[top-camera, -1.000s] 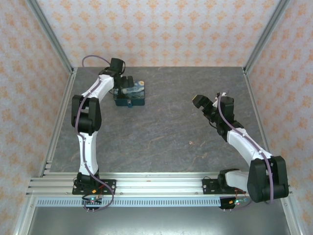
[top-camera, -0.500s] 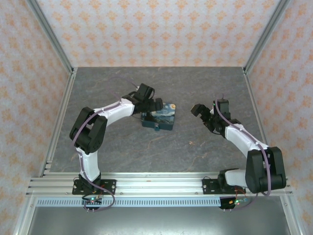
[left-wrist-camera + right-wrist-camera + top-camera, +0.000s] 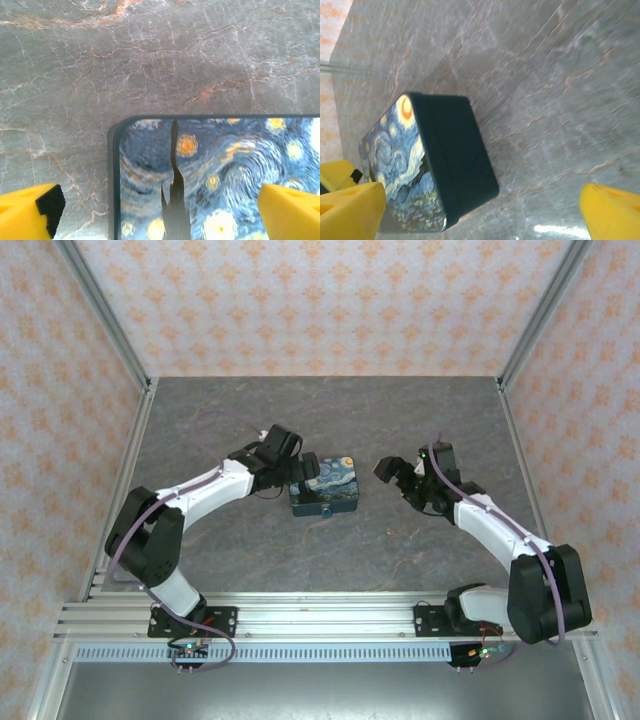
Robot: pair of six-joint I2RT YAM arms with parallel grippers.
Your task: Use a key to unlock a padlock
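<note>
Two questions from the desk: "What's around you, and what's in the way?"

Me: "Grey marbled table point(image 3: 250, 540), patterned walls point(image 3: 320, 300) on three sides. What stands out is a blue box point(image 3: 330, 485) with a swirled night-sky lid, sitting mid-table between my two arms. It blocks the straight line from my left side across to the right."

Desk: "And the grippers?"

Me: "My left gripper point(image 3: 297, 472) is at the box's left end with its jaws spread wide. On the left wrist camera one yellow finger sits off the lid's edge over bare stone and the other over the print, gripping nothing. My right gripper point(image 3: 395, 478) faces the box's right end, apart from it. Its jaws are also wide, with the box's right end and table in view between them."

Desk: "Where's the key?"

Me: "I take the pale speck on the table to be the key point(image 3: 389, 531), though it's too small to make out its shape. It lies near the right gripper, on the side toward the arm bases, off the box's near right corner. It's well apart from the left gripper."
</note>
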